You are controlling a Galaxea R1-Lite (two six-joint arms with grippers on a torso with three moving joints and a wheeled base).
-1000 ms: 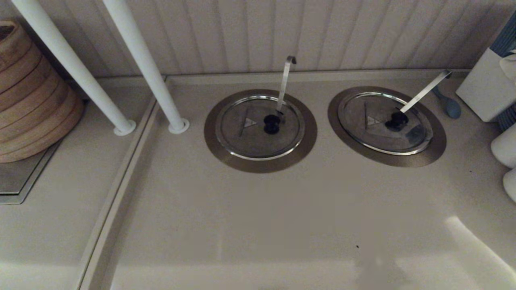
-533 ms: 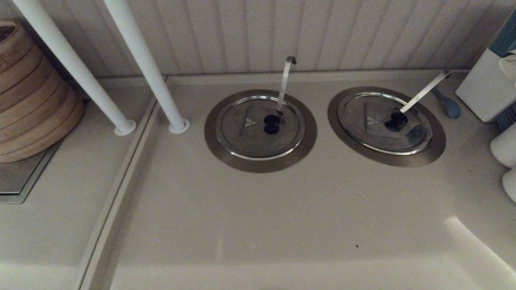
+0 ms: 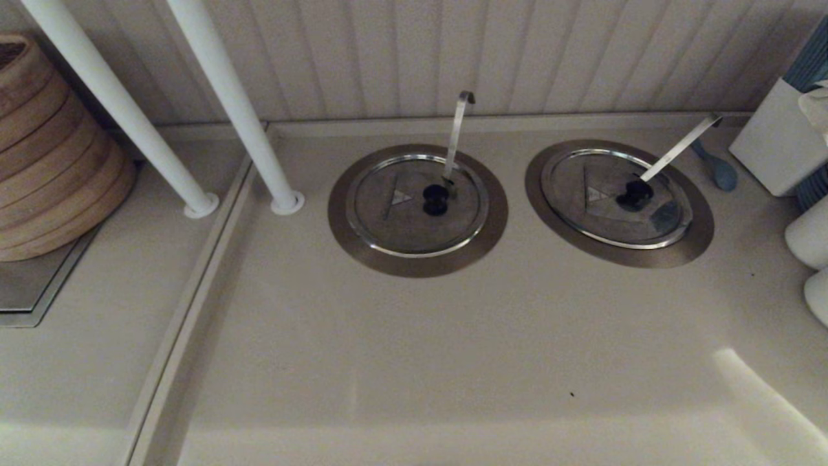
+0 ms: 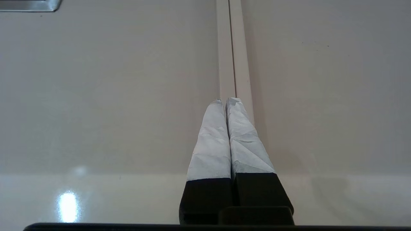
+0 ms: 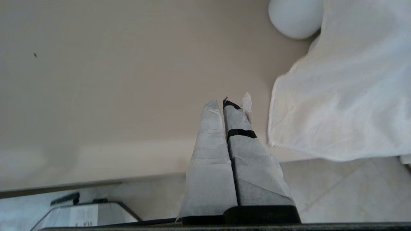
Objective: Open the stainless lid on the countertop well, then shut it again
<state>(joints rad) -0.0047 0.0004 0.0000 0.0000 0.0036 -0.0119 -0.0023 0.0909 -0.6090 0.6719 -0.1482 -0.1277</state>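
The stainless lid lies flat and closed on the countertop well at the right of the head view. Its black double knob sits near the middle, and the thin straight ladle handle slants out toward the back right. Neither arm shows in the head view. My left gripper is shut, empty, over bare counter beside a raised seam. My right gripper is shut with nothing in it, near the counter's front edge beside a white cloth.
The twin lid with an upright hooked handle sits left of the task lid. Two white posts and a stack of bamboo steamers stand at left. A white box, a blue spoon and white cups crowd the right.
A blurred dark shape at the head view's bottom edge one second ago is gone. The lids and ladle handles have not moved.
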